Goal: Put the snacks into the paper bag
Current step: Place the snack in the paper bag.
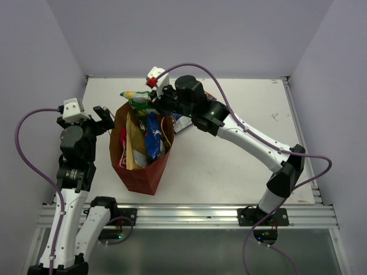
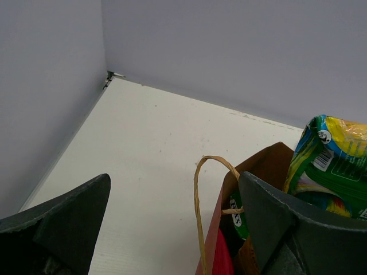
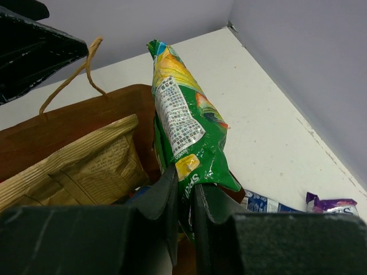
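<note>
The paper bag (image 1: 143,172) stands upright left of the table's middle, mouth open. Inside it are a tan-gold packet (image 3: 80,166), a blue packet (image 1: 153,137) and a red one (image 1: 122,156). My right gripper (image 3: 186,197) is shut on the lower end of a green snack packet (image 3: 183,114), which it holds upright over the bag's far rim. My left gripper (image 2: 172,217) is open at the bag's left rim. The loop handle (image 2: 199,217) and the bag wall stand between its fingers, untouched.
A blue-white packet (image 3: 264,202) and a small purple packet (image 3: 332,203) lie on the table behind the bag, to its right. Grey walls close in the table at the back and on both sides.
</note>
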